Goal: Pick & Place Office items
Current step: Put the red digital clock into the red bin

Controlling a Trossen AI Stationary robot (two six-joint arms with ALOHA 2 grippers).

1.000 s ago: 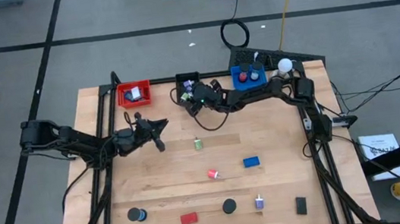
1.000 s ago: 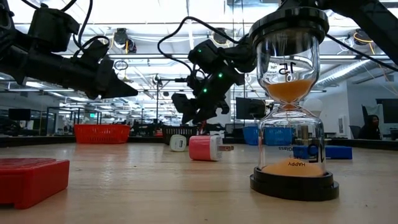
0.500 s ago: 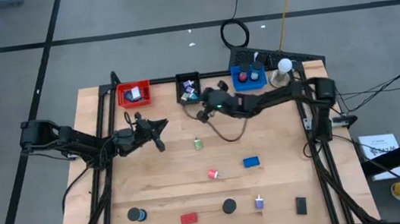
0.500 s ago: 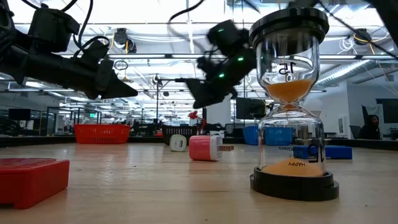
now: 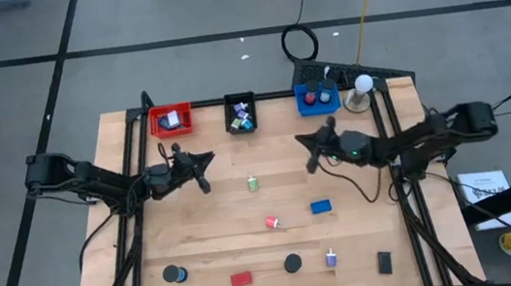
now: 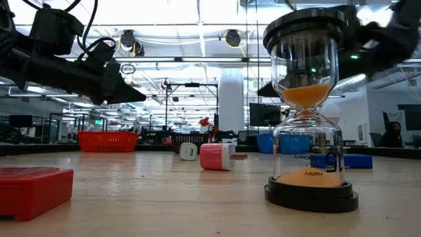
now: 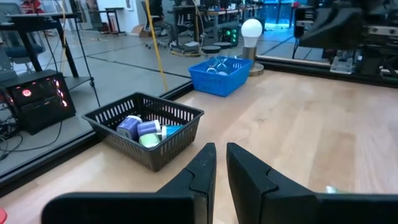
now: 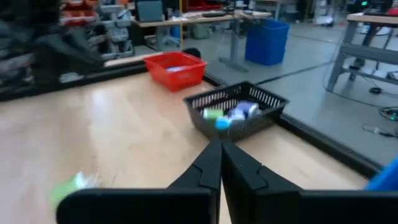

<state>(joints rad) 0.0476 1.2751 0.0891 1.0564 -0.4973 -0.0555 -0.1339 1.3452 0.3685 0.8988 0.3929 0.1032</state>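
The office items lie scattered on the wooden table: a green piece (image 5: 254, 183), a red piece (image 5: 273, 222), a blue block (image 5: 321, 207), a black disc, an hourglass, a red block (image 5: 241, 279), a small purple piece and a black block (image 5: 384, 262). My right gripper (image 5: 310, 152) hovers shut and holds nothing, right of the table's middle, in front of the blue tray (image 5: 317, 99). Its fingers (image 8: 211, 163) meet in the right wrist view. My left gripper (image 5: 203, 165) waits at the left, its fingers (image 7: 202, 168) nearly together with nothing between them.
Three trays stand along the far edge: red (image 5: 172, 120), black (image 5: 240, 114) holding several small pieces, and blue. A white ball lamp (image 5: 362, 83) stands at the far right corner. The hourglass (image 6: 306, 112) stands close before the low camera. Bare wood lies between the two grippers.
My right gripper has drawn back quickly from over the black tray toward the table's right edge, coming out level in front of the blue tray. The pieces on the table have stayed where they were.
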